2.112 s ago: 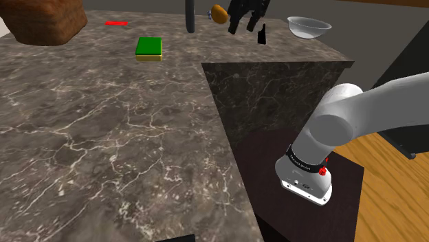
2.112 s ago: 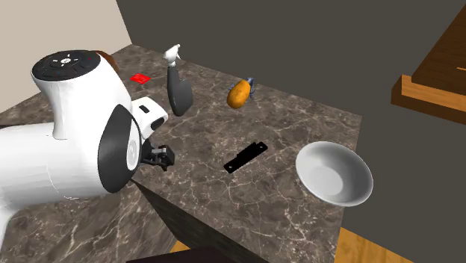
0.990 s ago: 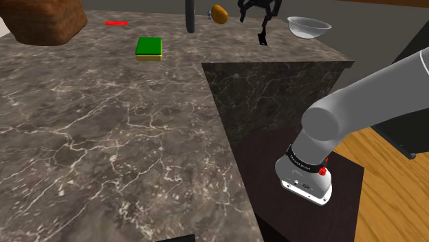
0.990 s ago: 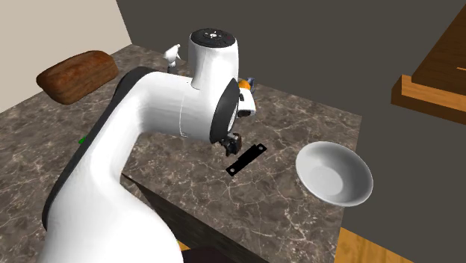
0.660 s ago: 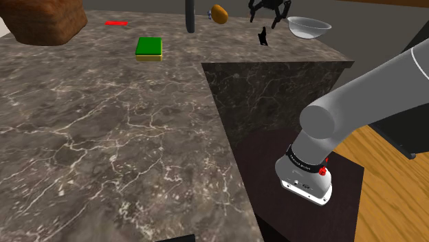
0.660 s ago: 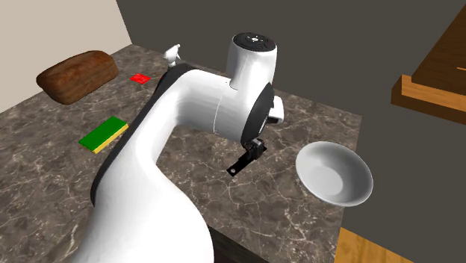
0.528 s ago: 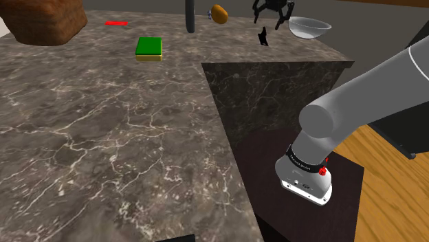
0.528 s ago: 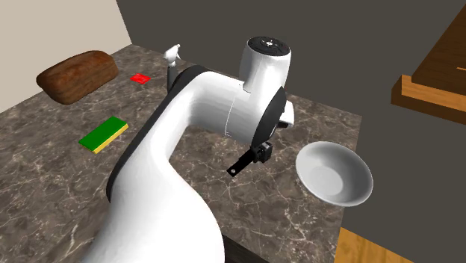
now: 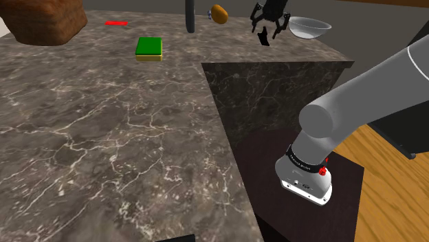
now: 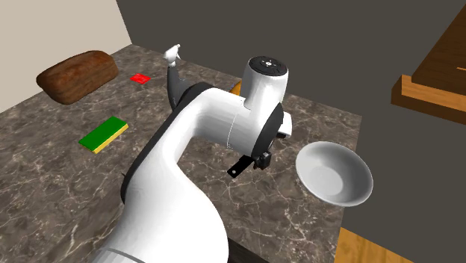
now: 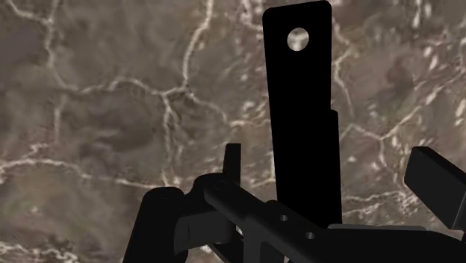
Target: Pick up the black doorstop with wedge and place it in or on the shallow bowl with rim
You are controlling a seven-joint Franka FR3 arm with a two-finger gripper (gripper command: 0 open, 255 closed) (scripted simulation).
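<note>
My pincer (image 9: 268,27) hung released, its two black fingers spread wide with nothing clasped between them, low over the far part of the dark veined countertop (image 9: 103,137). The black doorstop (image 11: 299,97) lay flat on that stone right beneath me; along my hand I saw it as a long thin strip with a small round hole near its far end, running out from between my fingers, nearer to one finger (image 11: 233,161) than to the other, and I could see no contact with either. In the second exterior view my pincer (image 10: 261,159) stood over one end of the doorstop (image 10: 239,168) while the other end poked out towards that view's left. The shallow pale bowl (image 10: 334,173) sat just beside it towards that view's right, near the counter's edge, apart from the doorstop. In the shoulder view the bowl (image 9: 309,27) was to the right of the doorstop (image 9: 263,39). Further off on the counter lay a green sponge (image 9: 149,48), a brown loaf (image 10: 78,75) and a small flat red thing (image 10: 139,78).
</note>
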